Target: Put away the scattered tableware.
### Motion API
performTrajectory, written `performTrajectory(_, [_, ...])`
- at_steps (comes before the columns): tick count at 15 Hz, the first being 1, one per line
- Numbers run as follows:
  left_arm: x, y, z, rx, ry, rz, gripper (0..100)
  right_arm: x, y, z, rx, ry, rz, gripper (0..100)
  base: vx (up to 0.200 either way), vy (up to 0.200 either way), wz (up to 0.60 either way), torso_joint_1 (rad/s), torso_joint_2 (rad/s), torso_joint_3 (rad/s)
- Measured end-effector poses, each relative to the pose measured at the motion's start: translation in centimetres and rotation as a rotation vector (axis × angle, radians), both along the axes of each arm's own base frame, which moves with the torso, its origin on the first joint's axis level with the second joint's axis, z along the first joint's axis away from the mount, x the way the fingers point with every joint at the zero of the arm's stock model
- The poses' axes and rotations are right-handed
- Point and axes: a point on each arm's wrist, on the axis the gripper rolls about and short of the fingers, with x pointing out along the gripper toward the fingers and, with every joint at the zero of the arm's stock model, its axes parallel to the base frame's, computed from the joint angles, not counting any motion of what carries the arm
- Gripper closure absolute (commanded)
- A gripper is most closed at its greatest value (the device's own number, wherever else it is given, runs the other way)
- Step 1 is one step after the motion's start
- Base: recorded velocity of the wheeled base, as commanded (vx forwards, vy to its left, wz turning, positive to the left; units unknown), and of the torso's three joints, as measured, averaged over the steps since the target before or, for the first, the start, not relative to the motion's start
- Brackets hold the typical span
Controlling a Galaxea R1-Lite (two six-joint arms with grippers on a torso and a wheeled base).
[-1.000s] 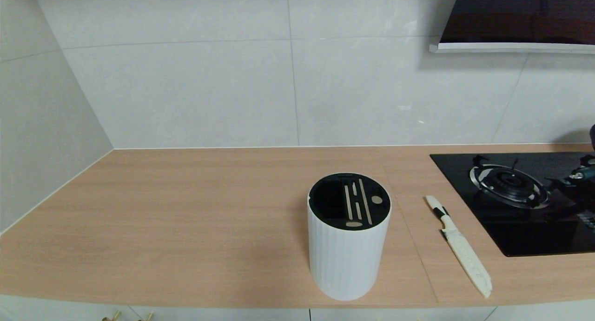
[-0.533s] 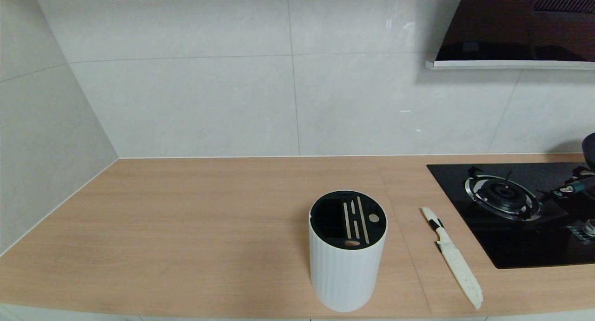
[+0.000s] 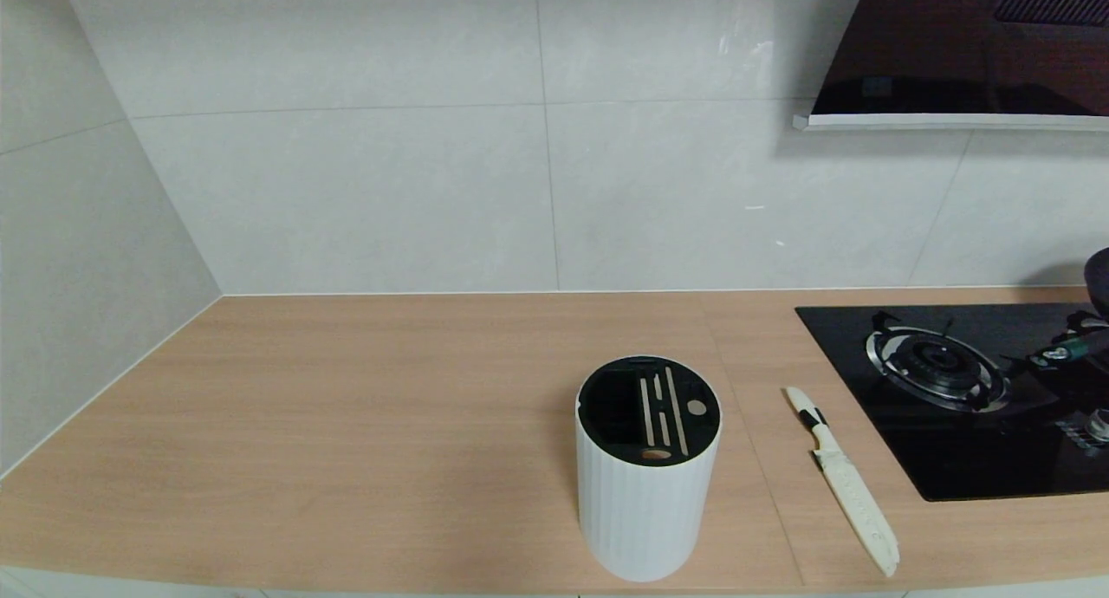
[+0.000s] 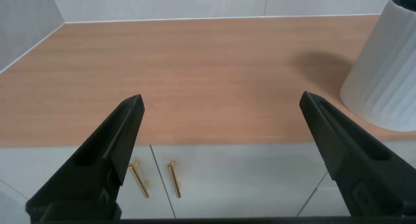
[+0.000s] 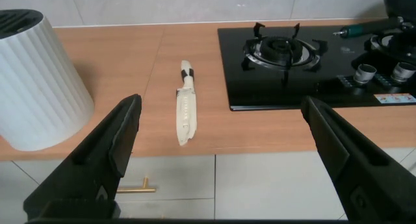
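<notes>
Left wrist view cuts the knife block (image 4: pixel 383 68) off partway.

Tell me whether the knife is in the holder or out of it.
Out. The knife lies flat on the counter, between the white holder and the stove, touching neither.

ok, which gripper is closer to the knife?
The right gripper: the knife lies on the counter ahead of it, between holder and hob. The left gripper is on the holder's other side.
</notes>
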Motion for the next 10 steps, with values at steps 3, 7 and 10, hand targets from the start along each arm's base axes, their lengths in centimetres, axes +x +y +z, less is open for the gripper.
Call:
performTrajectory(3, [0.0,0.0,0.0,0.0,0.0,0.0,0,0.0,0.0,0.1,-0.006,-0.007,0.002,0,0.0,0.0,0.0,0.0,0.0,0.0])
performTrajectory(7, [0.0,0.0,0.0,-0.001,0.0,0.0,0,-0.9,0.2,4.1,0.043,-0.11,0.118,0,0.0,0.0,0.0,0.0,0.0,0.0])
performTrajectory(10, [0.0,0.0,0.0,0.0,0.0,0.0,0,0.5,0.5,5.6,0.058,0.01,0.237,0,0.0,0.0,0.0,0.0,0.0,0.0])
